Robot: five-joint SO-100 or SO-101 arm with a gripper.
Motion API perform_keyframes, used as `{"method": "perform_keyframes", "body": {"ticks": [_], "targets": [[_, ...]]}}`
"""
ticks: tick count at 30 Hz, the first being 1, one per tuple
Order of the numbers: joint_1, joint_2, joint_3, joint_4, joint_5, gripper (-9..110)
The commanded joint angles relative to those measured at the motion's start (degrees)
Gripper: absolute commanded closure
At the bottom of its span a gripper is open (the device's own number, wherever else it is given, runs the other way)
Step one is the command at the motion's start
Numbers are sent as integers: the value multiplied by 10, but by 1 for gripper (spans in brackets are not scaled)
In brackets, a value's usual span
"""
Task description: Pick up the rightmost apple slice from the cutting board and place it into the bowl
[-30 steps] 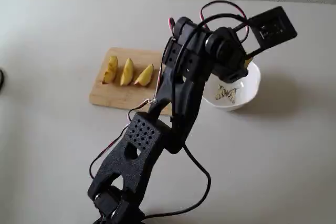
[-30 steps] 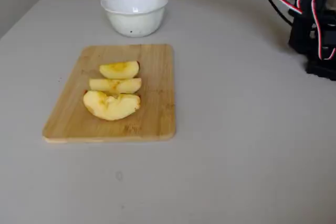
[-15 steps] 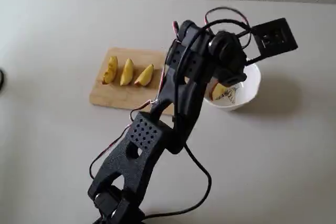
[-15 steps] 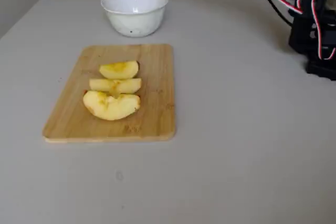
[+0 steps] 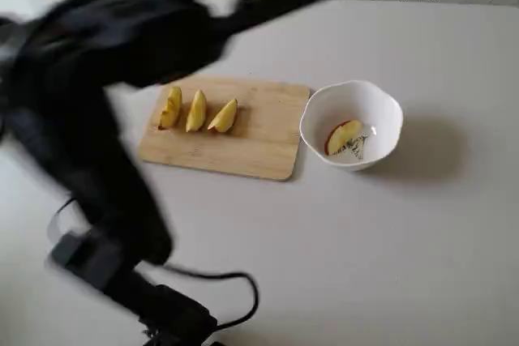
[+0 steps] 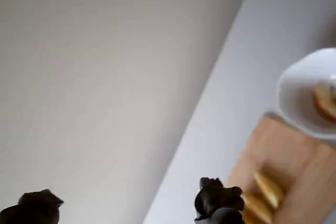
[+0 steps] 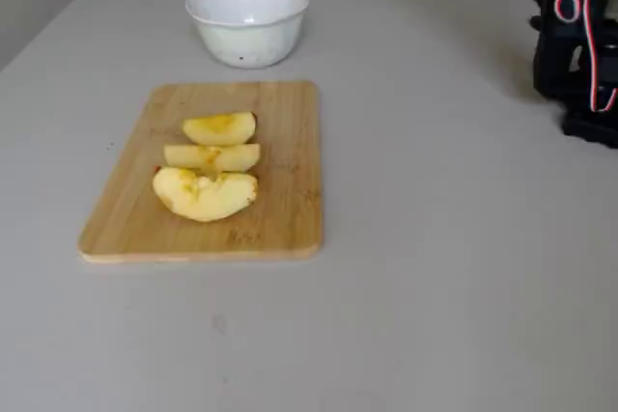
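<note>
The apple slice (image 5: pixel 344 135), pale with reddish skin, lies inside the white scalloped bowl (image 5: pixel 381 104); the wrist view also shows the slice (image 6: pixel 325 101) in the bowl (image 6: pixel 299 95). Three golden-yellow wedges (image 7: pixel 212 163) lie in a row on the tan cutting board (image 7: pixel 280 219), which sits beside the bowl (image 7: pixel 247 21). In the wrist view my gripper (image 6: pixel 126 204) is open and empty, raised high over the table's edge and away from the board (image 6: pixel 286 163). My arm (image 5: pixel 122 46) is a dark motion-blurred shape across the left of a fixed view.
The arm's base with red and white wires (image 7: pixel 579 55) stands at the right edge of a fixed view. A black cable (image 5: pixel 235 289) trails from the base (image 5: pixel 162 309) at the table's near edge. A plain wall (image 6: pixel 105 77) fills most of the wrist view.
A second ago the gripper held a slice just above the bowl. Half a second ago the slice was gone from it. Now the gripper has left that view and the arm has swung back.
</note>
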Motion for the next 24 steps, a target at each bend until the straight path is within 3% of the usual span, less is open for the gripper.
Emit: {"method": "perform_keyframes", "body": {"ticks": [1, 4, 8, 14, 24], "targets": [[-104, 286, 199, 13, 60, 81], [-149, 416, 373, -28, 127, 92], [-192, 665, 744, -160, 165, 98], [-103, 901, 1186, -277, 165, 101], [-73, 910, 1517, -341, 177, 101]]}}
